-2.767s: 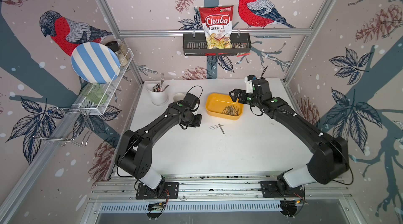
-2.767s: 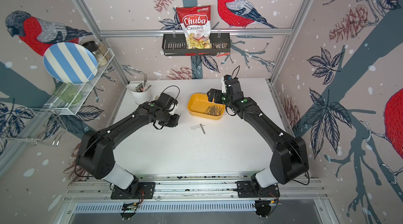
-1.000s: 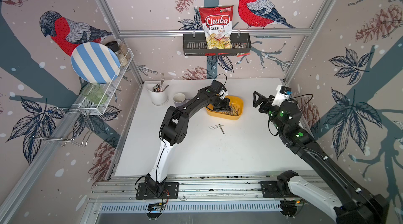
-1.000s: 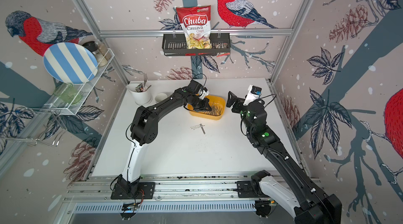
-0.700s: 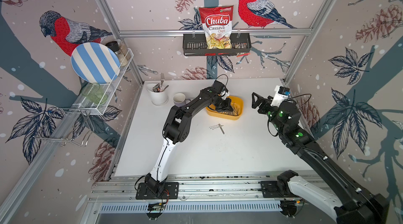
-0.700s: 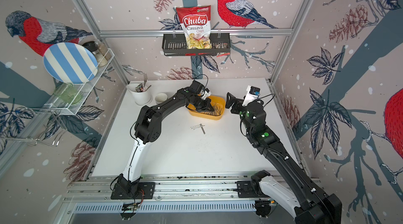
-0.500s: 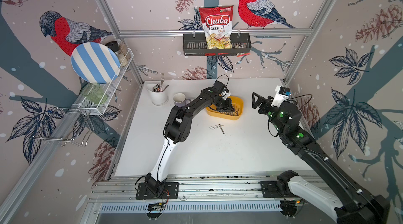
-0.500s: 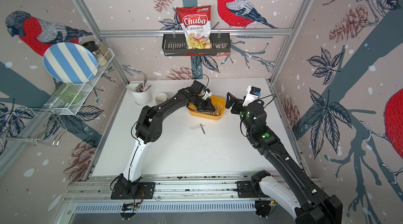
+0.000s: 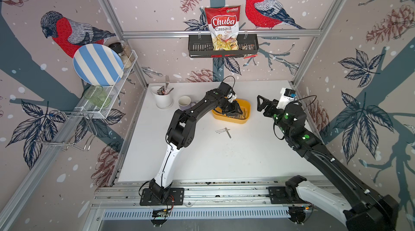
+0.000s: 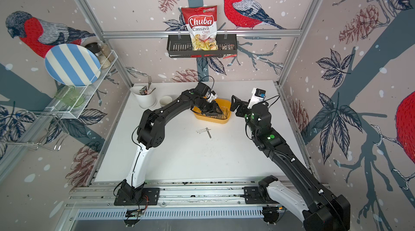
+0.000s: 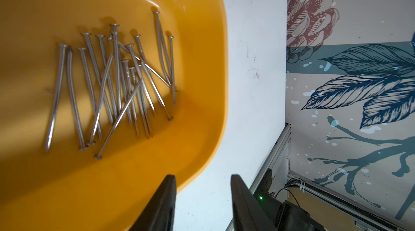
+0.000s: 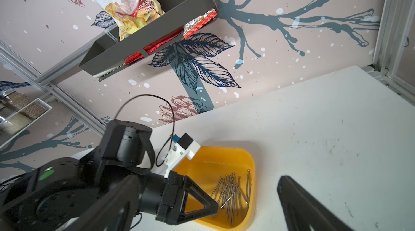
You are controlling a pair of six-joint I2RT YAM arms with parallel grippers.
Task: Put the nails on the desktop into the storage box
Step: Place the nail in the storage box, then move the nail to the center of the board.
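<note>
The yellow storage box [image 9: 245, 109] [image 10: 226, 106] sits at the back middle of the white desktop [image 9: 224, 158]. Several nails [image 11: 116, 83] [image 12: 231, 194] lie in a loose heap inside it. A few more nails [image 9: 224, 131] [image 10: 204, 131] lie on the desktop just in front of the box. My left gripper [image 9: 239, 113] [image 11: 203, 176] hangs over the box's rim, open, with nothing between its fingers. My right gripper [image 9: 261, 106] [image 12: 207, 178] is raised to the right of the box, open wide and empty.
A white utensil holder [image 9: 164, 100] with a fork and a mug [image 9: 185, 103] stand at the back left of the table. A black wall basket [image 9: 249, 45] with a chips bag hangs on the back wall. A wire rack [image 9: 107, 104] with a striped plate is on the left wall.
The left arm has swung from the desktop to the box, and the right arm has drawn back to the right. Over the last second the left jaws have parted above the box.
</note>
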